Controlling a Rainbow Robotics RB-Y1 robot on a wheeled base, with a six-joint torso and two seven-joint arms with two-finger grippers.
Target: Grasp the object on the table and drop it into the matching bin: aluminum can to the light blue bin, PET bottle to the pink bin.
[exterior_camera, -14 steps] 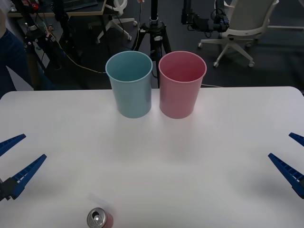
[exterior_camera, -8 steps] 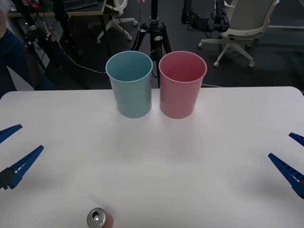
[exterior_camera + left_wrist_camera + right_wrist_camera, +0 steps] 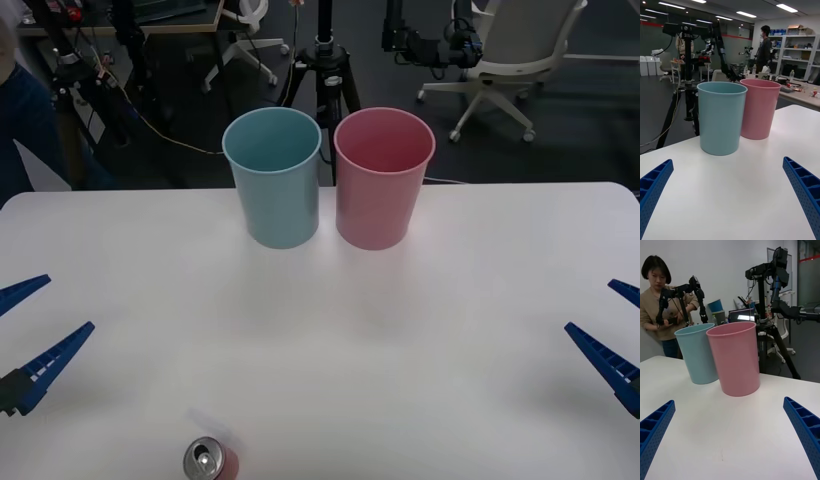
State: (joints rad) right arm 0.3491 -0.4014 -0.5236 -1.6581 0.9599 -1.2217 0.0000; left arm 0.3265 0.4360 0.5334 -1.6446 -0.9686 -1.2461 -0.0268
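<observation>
Near left claw (image 3: 22,335), aluminum can (image 3: 210,461)

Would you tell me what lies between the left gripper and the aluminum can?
Nothing: in the front view only bare white table separates the open left gripper from the aluminum can.

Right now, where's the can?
In the front view, the aluminum can stands upright at the table's near edge, left of centre, nearest the open left tool and far from both bins.

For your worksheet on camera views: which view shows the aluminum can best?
The front view: the aluminum can stands at the table's near edge, silver top visible. Both wrist views face the two bins instead.
</observation>
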